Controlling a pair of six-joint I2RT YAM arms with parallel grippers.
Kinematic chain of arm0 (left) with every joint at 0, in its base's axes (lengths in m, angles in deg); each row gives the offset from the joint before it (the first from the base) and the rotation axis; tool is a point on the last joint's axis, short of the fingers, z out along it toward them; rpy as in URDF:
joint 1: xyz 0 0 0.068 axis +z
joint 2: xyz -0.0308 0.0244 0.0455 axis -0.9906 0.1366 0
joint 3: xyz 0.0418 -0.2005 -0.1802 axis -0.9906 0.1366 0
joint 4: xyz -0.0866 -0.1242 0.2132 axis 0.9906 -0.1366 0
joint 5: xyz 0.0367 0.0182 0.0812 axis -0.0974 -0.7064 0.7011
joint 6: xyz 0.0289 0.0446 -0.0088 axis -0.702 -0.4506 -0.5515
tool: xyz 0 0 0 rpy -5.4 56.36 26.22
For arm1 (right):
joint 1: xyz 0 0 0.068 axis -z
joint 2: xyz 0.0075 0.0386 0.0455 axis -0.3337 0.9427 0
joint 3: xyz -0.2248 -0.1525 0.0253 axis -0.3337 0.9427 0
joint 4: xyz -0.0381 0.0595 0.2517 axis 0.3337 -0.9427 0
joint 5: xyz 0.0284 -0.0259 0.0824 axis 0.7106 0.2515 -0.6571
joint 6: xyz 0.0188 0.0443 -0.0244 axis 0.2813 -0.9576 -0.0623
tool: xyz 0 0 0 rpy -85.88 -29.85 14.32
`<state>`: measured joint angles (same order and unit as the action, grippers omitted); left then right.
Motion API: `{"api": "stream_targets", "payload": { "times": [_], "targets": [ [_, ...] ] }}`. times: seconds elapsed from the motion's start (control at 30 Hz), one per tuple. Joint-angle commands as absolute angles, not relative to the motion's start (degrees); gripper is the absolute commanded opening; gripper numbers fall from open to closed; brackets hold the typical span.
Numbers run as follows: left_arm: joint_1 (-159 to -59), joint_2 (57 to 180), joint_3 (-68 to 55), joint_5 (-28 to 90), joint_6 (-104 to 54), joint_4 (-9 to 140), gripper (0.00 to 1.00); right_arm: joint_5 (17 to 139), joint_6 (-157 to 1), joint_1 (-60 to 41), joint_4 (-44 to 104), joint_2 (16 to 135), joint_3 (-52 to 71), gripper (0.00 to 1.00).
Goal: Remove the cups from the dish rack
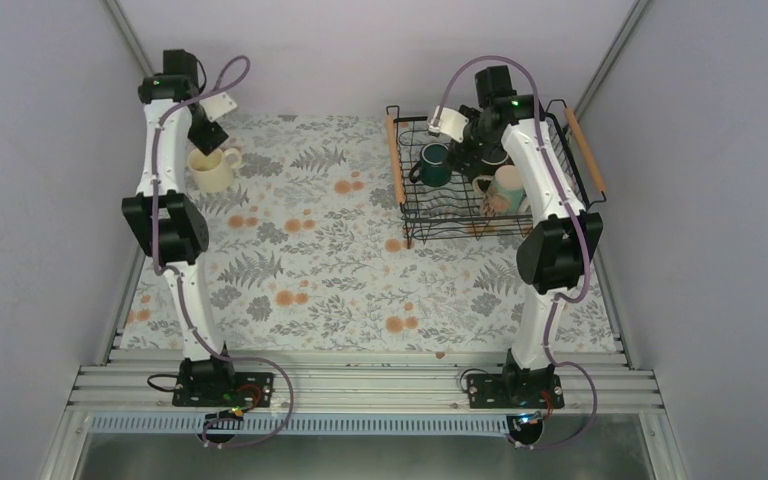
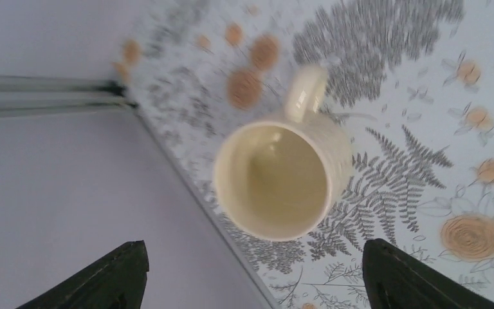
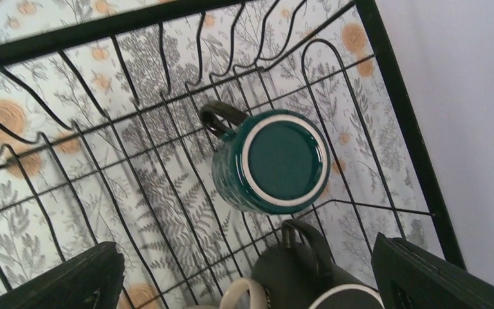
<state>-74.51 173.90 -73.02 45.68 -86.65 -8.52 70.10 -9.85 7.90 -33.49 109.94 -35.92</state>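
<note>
right fingers [image 3: 71, 280] spread wide over the upturned green cup [image 3: 283, 161] in the dish rack [image 3: 401, 109]; i'd descend squarely, straddling its body clear of its handle. left fingers [image 2: 112, 280] wide, cream cup [image 2: 276, 180] on worktop [image 2: 424, 96].

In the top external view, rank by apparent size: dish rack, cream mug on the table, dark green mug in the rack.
1. dish rack, by far the largest.
2-3. cream mug and dark green mug look nearly alike; the green one sits among wires, so I leave them unranked.
</note>
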Motion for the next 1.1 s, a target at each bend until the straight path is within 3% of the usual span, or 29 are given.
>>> {"api": "stream_targets", "payload": {
  "times": [0.0, 0.13, 0.47, 1.07],
  "targets": [
    [-77.1, 165.2, -75.9, 42.1, -81.7, -6.8, 0.85, 75.6, -6.0, 7.8, -32.4, 109.5, -36.3, 0.98],
    [-79.9, 158.9, -71.8, 36.2, -75.0, -3.4, 1.00, 76.6, -2.9, 7.6, -27.1, 108.4, -31.3, 0.98],
    [-84.3, 144.3, -50.2, 24.1, -65.1, 15.6, 1.00, 76.6, -4.6, 6.2, -31.2, 121.1, -43.3, 0.92],
    [-84.7, 142.7, -43.3, 20.6, -61.8, 21.4, 1.00, 78.7, -6.4, 2.0, -21.1, 125.8, -40.1, 0.92]
  ]
}}
